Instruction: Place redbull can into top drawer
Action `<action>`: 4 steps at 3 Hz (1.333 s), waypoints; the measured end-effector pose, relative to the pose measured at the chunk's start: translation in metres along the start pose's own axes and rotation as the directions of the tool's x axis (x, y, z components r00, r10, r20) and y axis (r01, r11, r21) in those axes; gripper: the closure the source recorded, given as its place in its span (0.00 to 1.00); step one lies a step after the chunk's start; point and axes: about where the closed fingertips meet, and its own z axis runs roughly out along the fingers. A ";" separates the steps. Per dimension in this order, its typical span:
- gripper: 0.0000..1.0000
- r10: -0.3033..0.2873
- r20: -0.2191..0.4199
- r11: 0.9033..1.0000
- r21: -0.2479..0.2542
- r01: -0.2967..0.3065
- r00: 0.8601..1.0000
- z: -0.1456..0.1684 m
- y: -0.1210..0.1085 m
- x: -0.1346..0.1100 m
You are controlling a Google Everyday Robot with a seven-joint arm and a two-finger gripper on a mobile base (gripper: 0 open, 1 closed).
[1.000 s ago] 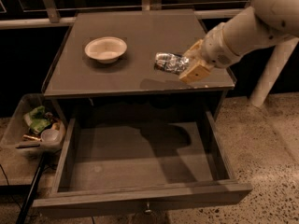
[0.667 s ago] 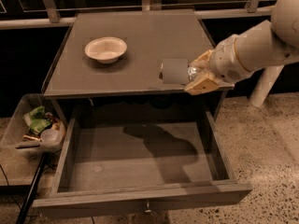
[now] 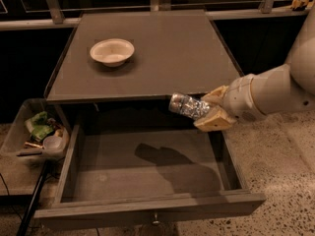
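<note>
Standing pulled out at the near edge, top drawer (image 3: pixel 108 177) shows a flat front panel with a small knob (image 3: pixel 155 221) at centre. Inside looks bare, only a shadow on its floor, so the drawer is open and ready. Above the drawer's far right part, gripper (image 3: pixel 205 110) reaches in from the right, fingers (image 3: pixel 215 122) clamped on the redbull can (image 3: pixel 187 105). Can lies roughly level, pointing left, in the air, touching neither drawer nor tabletop (image 3: pixel 162 58). Pick done, carry looks mostly done. Left, by my read: lower, release inside, withdraw. Clear bin (image 3: pixel 17 127) of clutter sits left of the drawer. Farther, on the tabletop's left part, cream bowl (image 3: pixel 112 51). Can is shiny silver, no brand or text readable; no writing legible elsewhere.
</note>
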 end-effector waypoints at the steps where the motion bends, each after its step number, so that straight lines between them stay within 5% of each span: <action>1: 1.00 0.046 -0.008 0.996 -0.077 -0.046 0.999 0.037 0.019 0.017; 2: 1.00 0.094 -0.012 0.987 -0.132 -0.095 0.996 0.075 0.023 0.032; 4: 1.00 0.096 -0.009 0.983 -0.155 -0.096 0.995 0.089 0.030 0.033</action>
